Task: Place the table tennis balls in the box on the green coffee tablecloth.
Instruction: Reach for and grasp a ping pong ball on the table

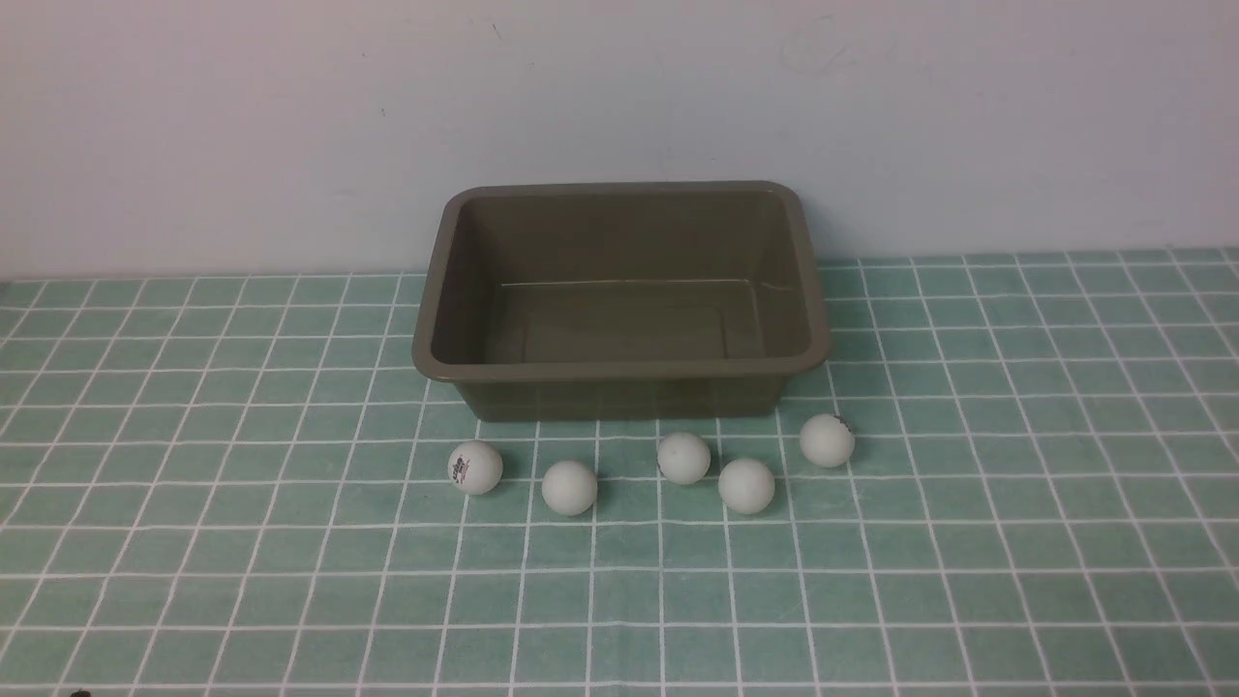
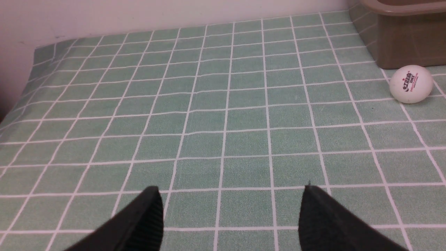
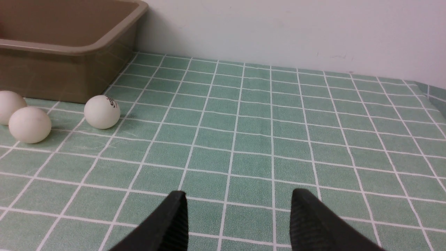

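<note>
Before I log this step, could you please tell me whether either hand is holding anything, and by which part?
Nothing is held. The left hand and right hand are open over the tablecloth; all five balls lie before the box.

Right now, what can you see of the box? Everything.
The box is a rectangular olive-brown tub, plastic by its look, with rounded corners, a flared rim and sloping walls. It stands upright, open-topped and empty, long side toward the front camera. It rests on the checked green tablecloth, close to the pale wall; whether they touch is unclear. Five white balls lie just in front, none inside.
</note>
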### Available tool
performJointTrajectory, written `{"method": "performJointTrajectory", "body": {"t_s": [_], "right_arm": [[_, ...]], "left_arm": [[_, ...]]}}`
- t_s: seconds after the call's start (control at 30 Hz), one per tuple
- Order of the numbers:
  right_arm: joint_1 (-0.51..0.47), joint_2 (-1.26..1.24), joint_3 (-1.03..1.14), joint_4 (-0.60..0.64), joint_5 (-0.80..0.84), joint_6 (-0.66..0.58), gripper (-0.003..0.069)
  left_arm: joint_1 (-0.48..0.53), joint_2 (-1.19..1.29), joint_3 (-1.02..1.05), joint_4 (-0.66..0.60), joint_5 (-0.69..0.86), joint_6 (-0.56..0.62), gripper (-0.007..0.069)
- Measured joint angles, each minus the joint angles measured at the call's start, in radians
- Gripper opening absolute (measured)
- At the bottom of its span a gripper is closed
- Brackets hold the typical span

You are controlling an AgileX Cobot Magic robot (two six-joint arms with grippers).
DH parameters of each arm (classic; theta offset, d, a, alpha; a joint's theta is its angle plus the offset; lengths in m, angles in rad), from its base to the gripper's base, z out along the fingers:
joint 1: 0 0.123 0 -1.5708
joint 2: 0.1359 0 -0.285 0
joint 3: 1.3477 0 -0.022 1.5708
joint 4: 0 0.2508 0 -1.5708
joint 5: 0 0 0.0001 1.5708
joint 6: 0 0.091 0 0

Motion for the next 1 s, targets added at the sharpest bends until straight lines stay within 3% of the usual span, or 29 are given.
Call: {"method": "performJointTrajectory", "body": {"t_s": [1.0], "right_arm": [[0.000,0.000,0.000,0.000,0.000,0.000,0.0370]], "left_arm": [[0.000,0.000,0.000,0.001,0.000,0.000,0.0471]]}}
